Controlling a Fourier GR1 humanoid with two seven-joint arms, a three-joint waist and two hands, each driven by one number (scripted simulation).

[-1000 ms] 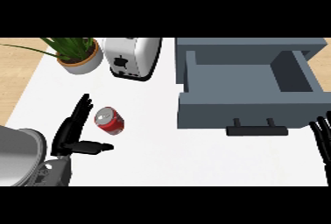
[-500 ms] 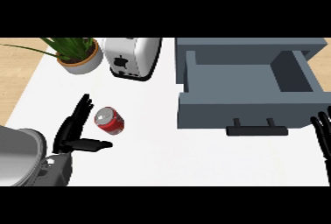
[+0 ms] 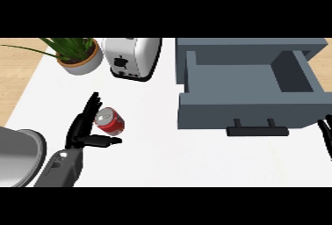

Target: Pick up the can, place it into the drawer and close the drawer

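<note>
Work surface: a white rectangular tabletop.

Task item: a red cylindrical metal can with a silver end stands upright on the left part of the tabletop. It is well apart from the drawer and outside it.

Container: a grey box-shaped drawer stands pulled open on the right part of the tabletop. Its front panel faces near and carries a black bar handle. The exposed interior shows only its own grey floor and side walls. The can is not in it.

Left hand: positioned at the left side of the can. The fingers are straight and held close together, pointing toward the far edge and running alongside the can. The thumb projects to the right, on the near side of the can. The hand does not curl round the can. Contact between the fingers and the can cannot be confirmed.

Right hand: only thin straight fingers show at the right edge, near the right end of the drawer front. They hold nothing.

Other items:
- a white and silver toaster at the far edge, left of the drawer
- a green leafy plant in a pale round pot at the far left
- a grey round metal vessel at the near left edge, partly out of view
</note>
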